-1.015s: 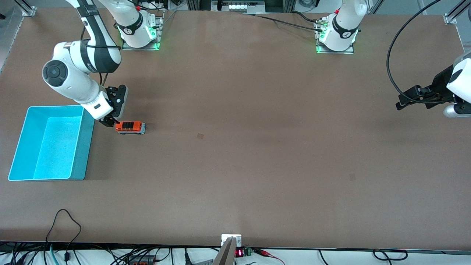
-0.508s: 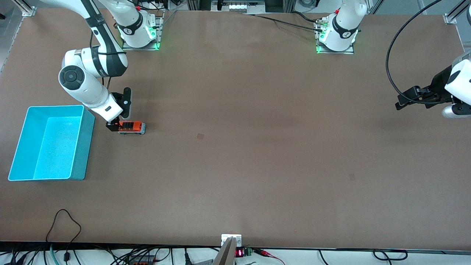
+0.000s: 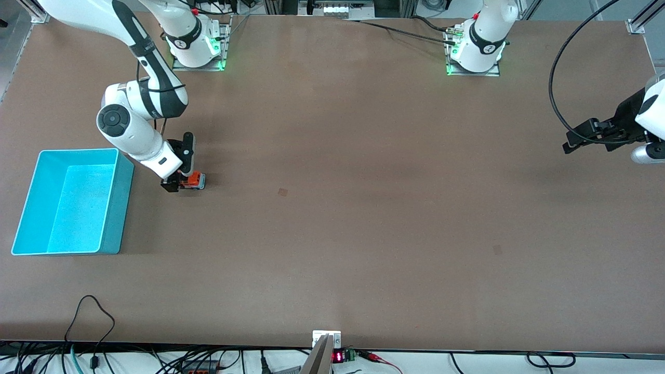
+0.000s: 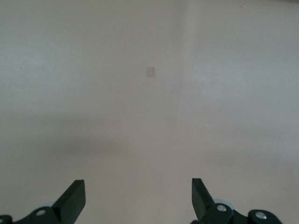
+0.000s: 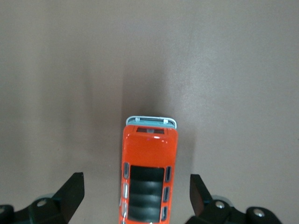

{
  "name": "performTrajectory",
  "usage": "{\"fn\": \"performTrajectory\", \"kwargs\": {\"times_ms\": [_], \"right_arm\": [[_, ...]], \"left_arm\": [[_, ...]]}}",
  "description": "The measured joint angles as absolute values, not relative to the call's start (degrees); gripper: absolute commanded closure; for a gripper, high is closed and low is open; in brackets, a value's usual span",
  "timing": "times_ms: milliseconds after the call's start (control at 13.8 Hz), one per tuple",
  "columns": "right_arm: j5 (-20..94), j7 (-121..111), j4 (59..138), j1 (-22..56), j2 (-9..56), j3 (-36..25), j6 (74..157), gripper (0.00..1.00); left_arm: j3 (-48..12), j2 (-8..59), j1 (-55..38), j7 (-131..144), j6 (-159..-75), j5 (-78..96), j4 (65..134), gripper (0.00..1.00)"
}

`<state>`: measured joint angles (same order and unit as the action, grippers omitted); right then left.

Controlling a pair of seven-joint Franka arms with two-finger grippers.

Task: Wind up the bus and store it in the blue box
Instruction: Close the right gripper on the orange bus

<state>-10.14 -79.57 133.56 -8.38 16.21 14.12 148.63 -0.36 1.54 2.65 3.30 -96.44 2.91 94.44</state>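
The small orange bus (image 3: 193, 180) with a dark roof panel stands on the table beside the blue box (image 3: 72, 201). My right gripper (image 3: 175, 183) is open right over the bus, its fingers straddling the bus's sides with gaps on both sides. In the right wrist view the bus (image 5: 148, 177) lies between the open fingertips (image 5: 72, 191). The cyan box is empty. My left gripper (image 3: 574, 141) is open and waits in the air at the left arm's end of the table; its wrist view shows only bare table between its fingertips (image 4: 75, 196).
A small dark patch (image 3: 282, 192) marks the table near the middle, another (image 3: 497, 250) lies nearer the front camera toward the left arm's end. Cables run along the table's front edge.
My right gripper has moved from the box end of the bus along it, to sit over the bus body. The bus has stayed in place. The left arm shifted slightly.
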Motion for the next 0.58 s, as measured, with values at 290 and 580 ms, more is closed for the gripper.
{"fn": "performTrajectory", "kwargs": {"times_ms": [290,580], "right_arm": [[-10.15,-79.59,133.56,-8.6,18.17,14.12,150.52,0.0],[-10.16,-79.62,133.51,-8.76,18.46,14.12,150.87,0.3]], "left_arm": [[-0.33,1.04,2.87,1.8,-96.25,2.72,94.44,0.0],[-0.34,0.72,2.87,0.88,-96.06,2.71,94.44,0.0]]}}
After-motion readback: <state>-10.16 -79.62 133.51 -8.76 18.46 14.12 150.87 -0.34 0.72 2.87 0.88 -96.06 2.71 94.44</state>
